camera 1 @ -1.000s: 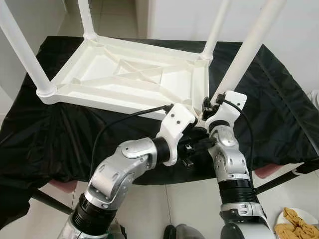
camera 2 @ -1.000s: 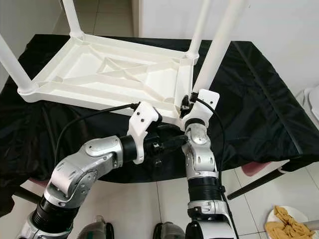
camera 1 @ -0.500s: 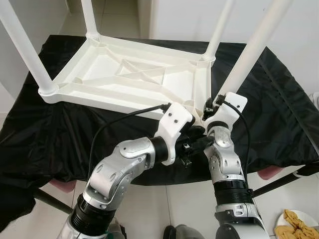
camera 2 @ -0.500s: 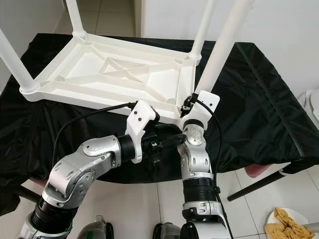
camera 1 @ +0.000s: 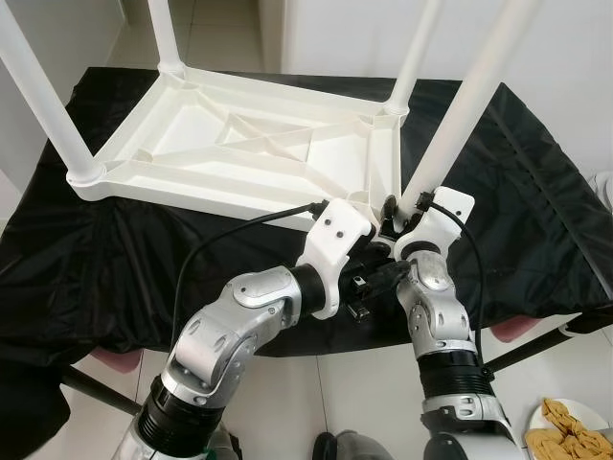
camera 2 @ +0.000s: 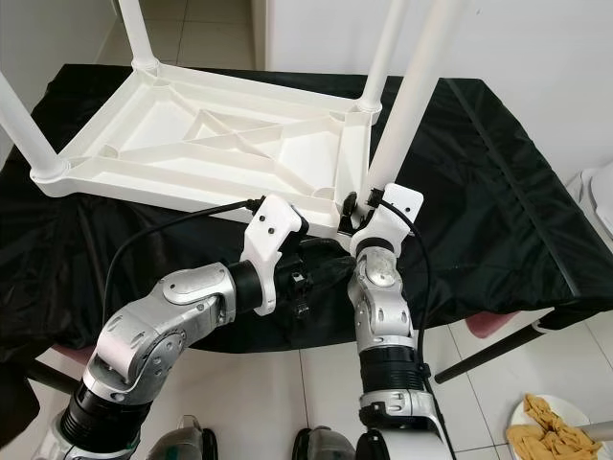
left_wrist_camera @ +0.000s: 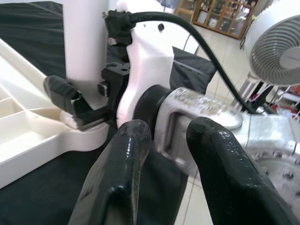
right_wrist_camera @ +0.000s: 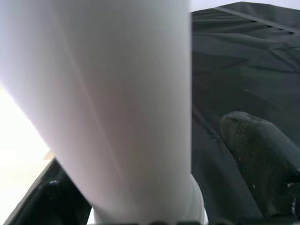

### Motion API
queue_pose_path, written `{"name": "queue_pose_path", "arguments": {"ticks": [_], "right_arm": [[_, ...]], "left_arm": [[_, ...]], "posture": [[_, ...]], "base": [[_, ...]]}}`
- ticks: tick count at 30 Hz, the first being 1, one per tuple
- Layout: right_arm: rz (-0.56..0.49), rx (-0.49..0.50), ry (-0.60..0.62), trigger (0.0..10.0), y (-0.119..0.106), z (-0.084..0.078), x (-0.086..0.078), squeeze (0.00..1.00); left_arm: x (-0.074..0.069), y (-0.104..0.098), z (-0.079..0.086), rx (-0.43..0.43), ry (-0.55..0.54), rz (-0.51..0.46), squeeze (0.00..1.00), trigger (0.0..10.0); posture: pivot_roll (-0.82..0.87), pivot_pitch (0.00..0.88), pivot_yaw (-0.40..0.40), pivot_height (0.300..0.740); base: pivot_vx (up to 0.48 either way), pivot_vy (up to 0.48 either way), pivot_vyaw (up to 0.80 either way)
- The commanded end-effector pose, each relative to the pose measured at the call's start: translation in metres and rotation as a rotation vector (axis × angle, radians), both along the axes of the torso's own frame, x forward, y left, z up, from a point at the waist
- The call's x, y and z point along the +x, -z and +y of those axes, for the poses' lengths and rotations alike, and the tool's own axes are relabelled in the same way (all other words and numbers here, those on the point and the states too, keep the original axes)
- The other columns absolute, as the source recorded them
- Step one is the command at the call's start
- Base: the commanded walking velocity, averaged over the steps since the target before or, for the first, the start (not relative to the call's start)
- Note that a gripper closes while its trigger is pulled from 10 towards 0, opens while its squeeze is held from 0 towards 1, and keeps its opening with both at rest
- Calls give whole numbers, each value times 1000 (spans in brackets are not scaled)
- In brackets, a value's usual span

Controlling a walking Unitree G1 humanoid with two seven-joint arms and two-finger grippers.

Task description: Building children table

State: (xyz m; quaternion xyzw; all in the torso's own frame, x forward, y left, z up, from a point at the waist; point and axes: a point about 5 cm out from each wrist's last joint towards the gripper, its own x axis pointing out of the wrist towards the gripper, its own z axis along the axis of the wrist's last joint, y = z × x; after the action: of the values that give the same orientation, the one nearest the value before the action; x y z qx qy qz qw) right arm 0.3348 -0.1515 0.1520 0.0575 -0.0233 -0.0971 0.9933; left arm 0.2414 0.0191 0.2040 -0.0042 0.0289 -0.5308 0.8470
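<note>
A white plastic children's table (camera 1: 192, 187) lies upside down on a black cloth, its legs pointing up. The near right leg (camera 1: 460, 115) stands in its corner socket. My right gripper (camera 1: 402, 203) is at that leg's base, open, one finger on each side. In the right wrist view the leg (right_wrist_camera: 103, 93) runs between the fingers (right_wrist_camera: 262, 154), with a strip of cloth showing beside one finger. My left gripper (left_wrist_camera: 168, 129) is open and holds nothing. It points at the right wrist, just below the table's near edge (camera 1: 378, 273).
The black cloth (camera 1: 536, 192) covers a low stand with dark support legs (camera 1: 536, 345) on a tiled floor. A crumpled yellow-brown cloth (camera 1: 575, 436) sits on a round white base on the floor at the near right. A fan (left_wrist_camera: 276, 42) stands off to the right. A white wall is behind.
My right wrist has shifted slightly closer to the base of the near right leg. The left arm has barely moved. The head view has shifted a little.
</note>
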Motion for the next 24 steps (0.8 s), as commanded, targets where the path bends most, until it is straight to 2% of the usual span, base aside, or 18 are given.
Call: {"name": "queue_pose_path", "arguments": {"ticks": [1, 2, 5, 6, 7, 8, 13, 24], "right_arm": [[16, -6, -6, 10000, 5, -9, 0, 122], [13, -18, -39, 10000, 4, -11, 1, 0], [9, -28, -65, 10000, 3, -12, 2, 0], [-5, -38, -135, 10000, 0, -13, 2, 0], [-5, -38, -135, 10000, 0, -13, 2, 0], [-23, -61, -212, 10000, -3, -14, 2, 0], [-62, -112, -333, 10000, -12, -27, 3, 0], [-87, -174, -427, 10000, -16, -37, 3, 0]], "left_arm": [[4, 2, 6, 10, -18, -7, 0, 10000], [8, 2, 10, 18, -33, -14, 0, 10000], [10, 3, 13, 23, -44, -18, 0, 10000], [12, 3, 17, 24, -56, -23, 0, 10000], [12, 3, 17, 24, -56, -23, 0, 10000], [14, 5, 21, 30, -69, -34, 0, 10000], [15, 5, 27, 16, -67, -52, 0, 10000], [15, 9, 30, 21, -61, -54, 0, 10000]], "posture": [[72, 78, -80, 740], [71, 80, -79, 740], [71, 80, -79, 740], [66, 85, -79, 740], [66, 85, -79, 740], [63, 88, -76, 740], [63, 92, -75, 740], [58, 102, -63, 740]], "base": [[0, 0, 0], [0, 0, 0], [0, 0, 0], [0, 0, 0], [0, 0, 0], [0, 0, 0], [0, 0, 0], [0, 0, 0]]}}
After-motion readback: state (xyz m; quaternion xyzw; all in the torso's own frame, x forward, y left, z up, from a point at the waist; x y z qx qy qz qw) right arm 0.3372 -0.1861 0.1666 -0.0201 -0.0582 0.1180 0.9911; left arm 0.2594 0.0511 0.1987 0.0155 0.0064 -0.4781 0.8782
